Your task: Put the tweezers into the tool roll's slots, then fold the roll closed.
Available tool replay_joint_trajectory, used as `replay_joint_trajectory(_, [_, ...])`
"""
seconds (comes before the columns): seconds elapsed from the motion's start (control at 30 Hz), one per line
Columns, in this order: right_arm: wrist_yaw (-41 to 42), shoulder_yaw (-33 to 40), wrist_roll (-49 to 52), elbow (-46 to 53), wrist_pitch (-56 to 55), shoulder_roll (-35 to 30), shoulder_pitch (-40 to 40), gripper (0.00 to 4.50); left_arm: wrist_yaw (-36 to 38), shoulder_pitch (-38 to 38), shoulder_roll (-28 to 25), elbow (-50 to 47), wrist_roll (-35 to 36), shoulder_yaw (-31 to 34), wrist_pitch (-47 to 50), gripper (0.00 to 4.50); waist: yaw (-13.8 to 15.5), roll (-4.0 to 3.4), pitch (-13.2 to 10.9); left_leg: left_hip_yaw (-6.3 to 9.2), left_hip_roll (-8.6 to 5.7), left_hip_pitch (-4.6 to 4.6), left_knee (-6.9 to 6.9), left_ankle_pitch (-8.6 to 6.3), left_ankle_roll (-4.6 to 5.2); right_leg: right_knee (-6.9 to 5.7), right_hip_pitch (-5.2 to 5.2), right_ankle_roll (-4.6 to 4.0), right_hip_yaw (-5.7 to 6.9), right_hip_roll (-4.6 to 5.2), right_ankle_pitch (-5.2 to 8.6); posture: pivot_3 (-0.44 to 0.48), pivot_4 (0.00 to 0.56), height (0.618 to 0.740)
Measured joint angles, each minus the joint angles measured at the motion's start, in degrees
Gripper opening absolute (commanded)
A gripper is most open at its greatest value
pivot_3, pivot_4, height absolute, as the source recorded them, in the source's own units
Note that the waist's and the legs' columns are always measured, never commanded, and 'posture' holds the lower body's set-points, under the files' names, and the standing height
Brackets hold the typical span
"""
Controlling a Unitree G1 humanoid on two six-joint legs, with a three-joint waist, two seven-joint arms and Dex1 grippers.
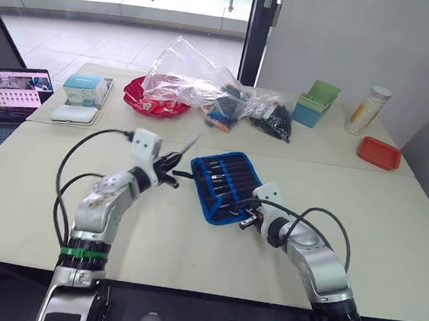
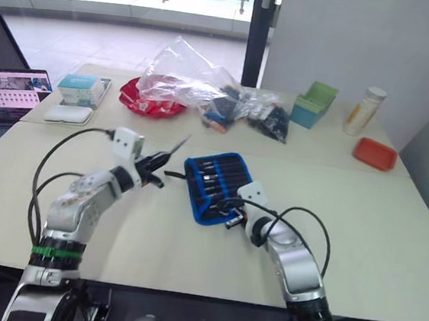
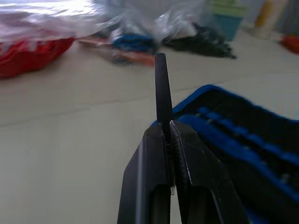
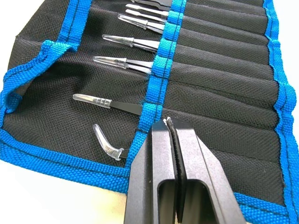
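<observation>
black tweezer (image 3: 162,88) clamped in left gripper (image 3: 169,135) | right gripper (image 4: 170,128) closed, pressing tool roll (image 1: 223,186) | step: insertion | next: align tip with a free slot (image 4: 219,93)

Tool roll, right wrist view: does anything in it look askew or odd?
One thing. On the tool roll, the tweezers lie in parallel, most clear-capped tips straight. Nearest the blue edging, one clear cap is curved and sits crooked beside the right gripper, whose jaws are shut; whether it still covers a tip is unclear.
</observation>
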State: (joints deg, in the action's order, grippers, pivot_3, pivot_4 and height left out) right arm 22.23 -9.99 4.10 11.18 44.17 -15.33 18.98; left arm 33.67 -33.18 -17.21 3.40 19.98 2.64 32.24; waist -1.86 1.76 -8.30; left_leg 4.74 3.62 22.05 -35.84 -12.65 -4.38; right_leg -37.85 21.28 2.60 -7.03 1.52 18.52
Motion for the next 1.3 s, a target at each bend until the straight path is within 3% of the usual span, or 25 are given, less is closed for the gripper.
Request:
replay_joint_trajectory(0.33, [-1.50,0.19,0.03,1.59,-0.01,0.52,-1.08,0.00,8.08,-9.11,8.08,17.84,-1.77,-10.48,0.25,0.01,-0.54,-0.01,-0.01,0.02,-0.02,0.17,0.01,-0.04,0.07,0.21,0.03,0.00,-0.02,-0.01,0.00,0.000,0.150,0.740])
replay_joint_trajectory(0.5, [-2.04,0.57,0.04,2.75,0.02,0.50,-1.99,0.00,10.07,-7.96,7.87,19.74,-3.53,-13.05,0.17,0.01,-0.54,-0.04,-0.04,0.02,-0.03,0.20,0.02,-0.05,0.10,0.22,0.05,0.01,-0.03,-0.01,0.00,0.000,0.150,0.740])
replay_joint_trajectory(0.8, [-2.39,0.89,0.07,3.03,0.14,0.41,-2.35,0.00,13.46,-2.90,0.70,14.16,-5.19,-14.14,0.51,0.01,-0.42,-0.08,-0.07,0.03,-0.02,0.20,0.01,-0.05,0.10,0.23,0.04,0.01,-0.04,0.00,0.01,0.000,0.150,0.740])
replay_joint_trajectory(1.13, [-2.57,1.29,0.10,3.25,0.28,0.34,-2.64,0.00,18.63,4.60,-13.17,-1.60,-3.88,-13.95,8.56,0.01,-0.61,-0.17,-0.13,0.04,0.00,0.18,0.05,-0.05,0.10,0.26,0.05,0.02,-0.04,-0.01,0.02,0.000,0.150,0.740])
replay_joint_trajectory(1.3, [-2.57,1.37,0.11,3.16,0.28,0.34,-2.62,0.00,19.39,4.06,-14.76,-2.74,-4.08,-14.85,10.61,0.01,-0.53,-0.17,-0.13,0.03,0.01,0.18,0.04,-0.05,0.10,0.26,0.05,0.04,-0.03,-0.01,0.04,0.000,0.150,0.740])
